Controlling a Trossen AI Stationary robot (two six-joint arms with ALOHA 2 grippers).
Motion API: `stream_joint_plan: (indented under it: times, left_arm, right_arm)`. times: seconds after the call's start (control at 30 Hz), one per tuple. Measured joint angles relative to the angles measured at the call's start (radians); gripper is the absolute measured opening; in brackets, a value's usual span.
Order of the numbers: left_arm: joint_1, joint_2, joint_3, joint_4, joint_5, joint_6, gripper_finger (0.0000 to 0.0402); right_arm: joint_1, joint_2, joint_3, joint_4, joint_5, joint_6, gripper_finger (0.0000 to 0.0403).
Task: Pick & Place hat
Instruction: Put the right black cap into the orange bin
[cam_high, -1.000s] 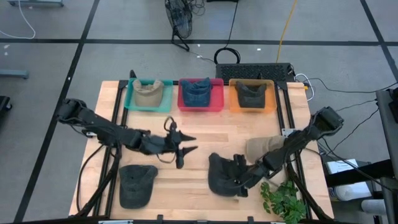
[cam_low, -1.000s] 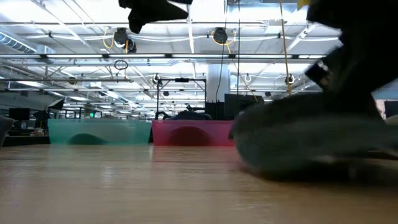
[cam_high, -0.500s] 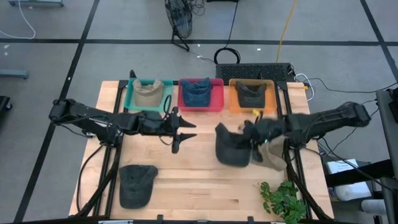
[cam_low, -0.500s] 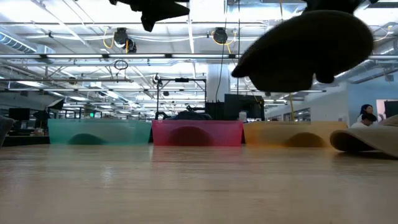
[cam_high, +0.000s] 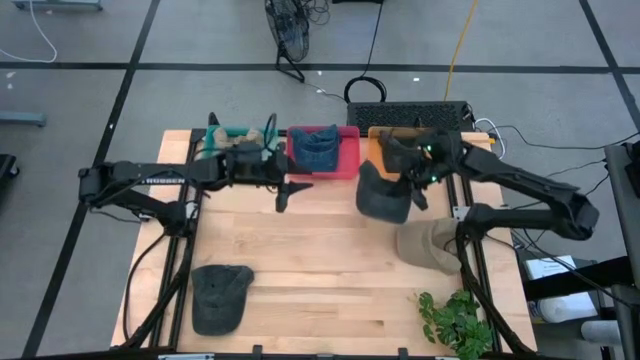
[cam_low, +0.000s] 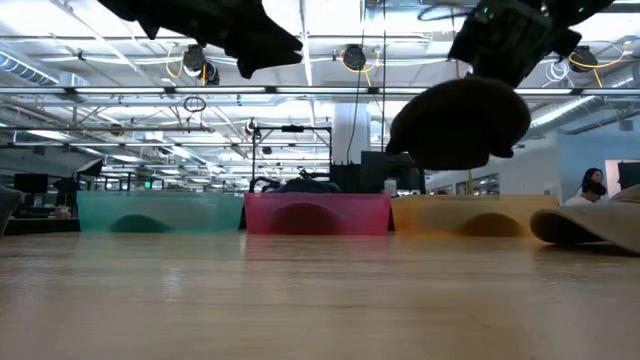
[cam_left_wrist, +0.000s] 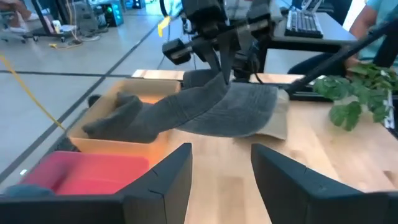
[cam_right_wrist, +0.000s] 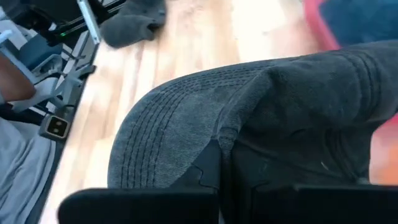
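The right tool (cam_high: 413, 178) pinches a dark grey hat (cam_high: 383, 196), hanging just before the orange bin (cam_high: 432, 172). Soft and light, it droops; the stiffer brim looks the surest hold. The left tool (cam_high: 290, 188) hovers spread.

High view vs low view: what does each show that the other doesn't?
Only high: the dark gray cap near the table's front left, the plant, the teal bin's tan hat. Only low: ceiling lights and a person beyond the table. Both: the right hand holding a dark gray hat up by the orange bin, and the beige hat lying on the table.
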Motion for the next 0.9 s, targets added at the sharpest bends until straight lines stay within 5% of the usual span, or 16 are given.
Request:
stream_joint_plan:
  times: [0.17, 0.37, 0.63, 0.9]
  left_arm:
    - [0.101, -0.018, 0.0, 0.016, 0.069, 0.026, 0.0175]
    - [0.197, -0.033, 0.0, 0.023, 0.12, 0.06, 0.0175]
    - [0.252, -0.031, 0.0, -0.002, 0.141, 0.026, 0.0175]
    - [0.23, -0.031, 0.0, -0.005, 0.142, 0.023, 0.0175]
  right_arm:
    - [-0.175, 0.045, 0.0, -0.004, -0.095, -0.121, 0.0]
    - [-0.321, 0.099, 0.002, 0.006, -0.09, -0.223, 0.0]
    - [-0.384, 0.211, 0.03, 0.002, 0.069, -0.215, 0.0]
    - [-0.444, 0.307, 0.039, 0.01, 0.064, -0.386, 0.0]
